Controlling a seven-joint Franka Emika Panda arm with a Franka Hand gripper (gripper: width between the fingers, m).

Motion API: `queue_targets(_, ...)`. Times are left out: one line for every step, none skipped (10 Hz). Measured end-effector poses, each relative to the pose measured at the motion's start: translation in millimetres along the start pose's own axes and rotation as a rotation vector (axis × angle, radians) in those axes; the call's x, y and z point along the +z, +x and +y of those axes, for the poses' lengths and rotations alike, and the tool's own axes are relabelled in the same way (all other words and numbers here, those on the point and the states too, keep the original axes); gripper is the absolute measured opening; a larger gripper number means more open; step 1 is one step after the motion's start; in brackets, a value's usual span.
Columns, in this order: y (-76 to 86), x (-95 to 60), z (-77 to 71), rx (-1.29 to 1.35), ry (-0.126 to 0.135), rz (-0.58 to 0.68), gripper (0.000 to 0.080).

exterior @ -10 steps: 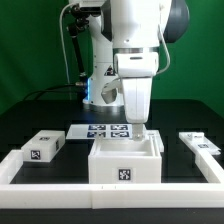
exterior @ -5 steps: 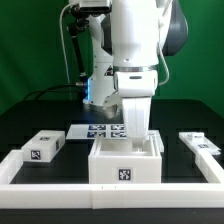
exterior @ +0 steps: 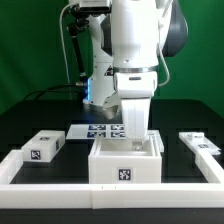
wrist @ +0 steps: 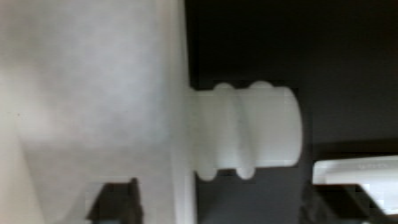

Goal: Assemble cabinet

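The cabinet body (exterior: pixel 125 162), an open-topped white box with a tag on its front, stands at the front centre of the black table. My gripper (exterior: pixel 136 141) hangs straight down with its fingertips at the box's rear right rim. In the wrist view a blurred white cabinet wall (wrist: pixel 89 110) carries a ribbed white knob (wrist: pixel 249 130) sticking out sideways. The gripper (wrist: pixel 240 200) is open, its dark fingers (wrist: pixel 118 200) wide apart, one over the white wall and the other over the dark side. Nothing is held.
A loose white tagged block (exterior: pixel 42 147) lies on the exterior view's left and a loose white tagged panel on its right. The marker board (exterior: pixel 98 130) lies behind the box. A long white border rail (exterior: pixel 60 190) runs along the front.
The arm has lowered the gripper to the box rim; over the last half second it has barely moved.
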State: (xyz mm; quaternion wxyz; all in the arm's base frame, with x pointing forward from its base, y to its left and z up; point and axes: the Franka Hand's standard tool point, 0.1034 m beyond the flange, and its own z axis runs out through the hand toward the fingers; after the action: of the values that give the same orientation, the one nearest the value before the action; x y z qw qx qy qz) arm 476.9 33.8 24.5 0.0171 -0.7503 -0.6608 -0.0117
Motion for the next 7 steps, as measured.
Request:
queue_targets(-0.2, 0.0, 0.0, 0.0, 0.0, 0.0, 0.0314)
queue_targets(-0.3, 0.0, 0.0, 0.001, 0.0, 0.0, 0.0179)
queue_targets(-0.4, 0.0, 0.0, 0.001, 0.0, 0.0, 0.0179)
queue_targets(-0.6, 0.0, 0.1, 0.002, 0.0, 0.0, 0.0046)
queue_targets(-0.8, -0.1, 0.3, 0.002, -0.001, 0.0, 0.0046)
queue_targets(-0.9, -0.1, 0.3, 0.002, -0.001, 0.0, 0.0034)
queue_targets(-0.9, -0.1, 0.3, 0.002, -0.001, 0.0, 0.0034)
